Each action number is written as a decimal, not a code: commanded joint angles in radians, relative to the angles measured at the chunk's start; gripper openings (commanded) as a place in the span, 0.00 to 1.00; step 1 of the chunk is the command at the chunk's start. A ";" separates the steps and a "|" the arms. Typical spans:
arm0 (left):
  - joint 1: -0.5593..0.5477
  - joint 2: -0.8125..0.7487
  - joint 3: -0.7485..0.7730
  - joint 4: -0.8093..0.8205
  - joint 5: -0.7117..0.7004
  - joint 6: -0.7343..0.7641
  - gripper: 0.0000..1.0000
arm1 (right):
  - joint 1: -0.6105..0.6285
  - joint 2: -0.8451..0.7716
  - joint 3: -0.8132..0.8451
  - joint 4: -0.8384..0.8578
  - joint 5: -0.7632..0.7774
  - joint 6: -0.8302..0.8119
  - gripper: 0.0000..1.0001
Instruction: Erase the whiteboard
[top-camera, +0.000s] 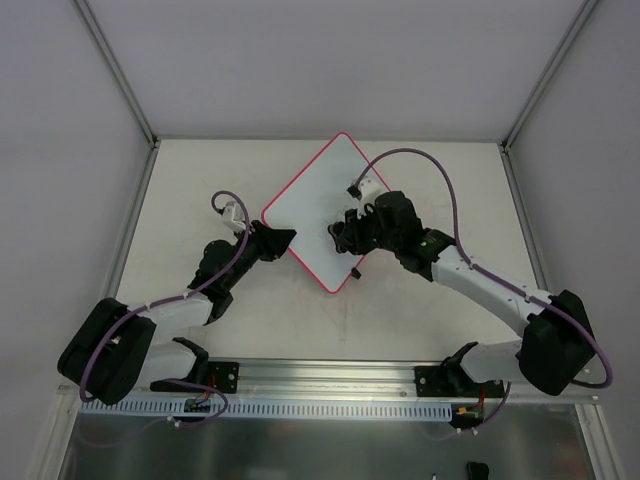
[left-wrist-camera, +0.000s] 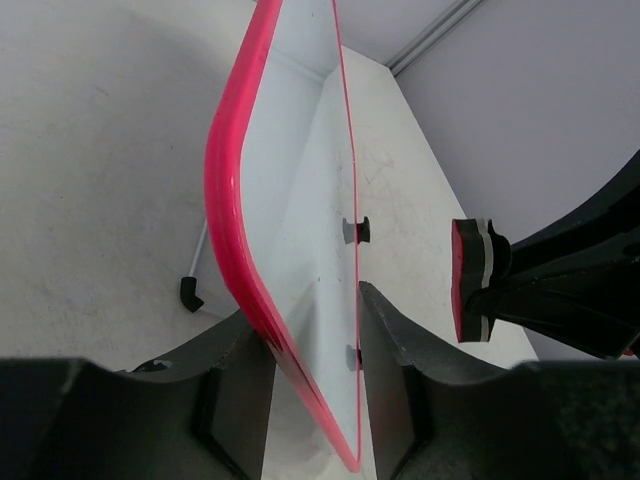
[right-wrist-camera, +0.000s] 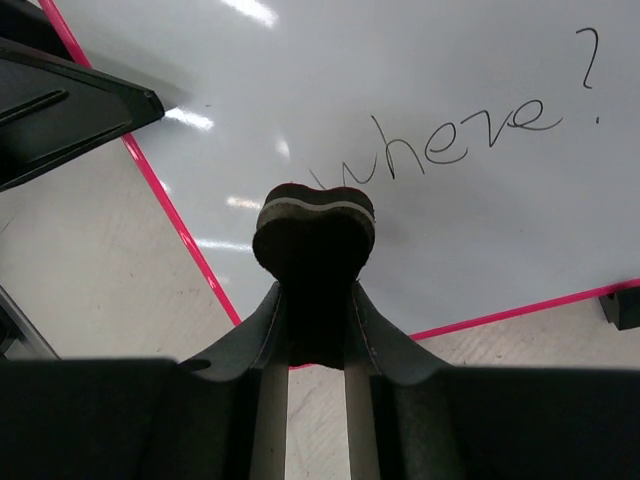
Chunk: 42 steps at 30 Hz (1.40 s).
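Observation:
The whiteboard (top-camera: 315, 205) lies as a diamond at the table's middle, white with a pink rim and small black tabs. In the right wrist view the board (right-wrist-camera: 430, 70) bears grey handwriting "where?" (right-wrist-camera: 450, 140). My left gripper (top-camera: 283, 243) is shut on the board's near-left edge; in the left wrist view the pink rim (left-wrist-camera: 232, 180) runs between its fingers (left-wrist-camera: 385, 340). My right gripper (top-camera: 343, 232) is shut on a black eraser block (right-wrist-camera: 315, 225) and holds it over the board, just before the writing's left end. The eraser (left-wrist-camera: 470, 280) also shows in the left wrist view.
Grey enclosure walls (top-camera: 300, 60) stand round the beige table (top-camera: 200, 180). A metal rail (top-camera: 330, 378) runs along the near edge by the arm bases. A thin metal leg with a black foot shows behind the board.

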 joint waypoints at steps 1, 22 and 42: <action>-0.001 0.004 0.037 0.035 0.028 -0.007 0.35 | -0.001 0.017 0.000 0.101 -0.028 -0.032 0.00; -0.001 0.039 0.012 0.040 0.011 -0.019 0.18 | 0.001 0.140 0.000 0.215 -0.061 -0.031 0.00; 0.000 0.058 0.012 0.021 -0.026 -0.005 0.00 | 0.048 0.261 0.074 0.215 -0.015 -0.011 0.00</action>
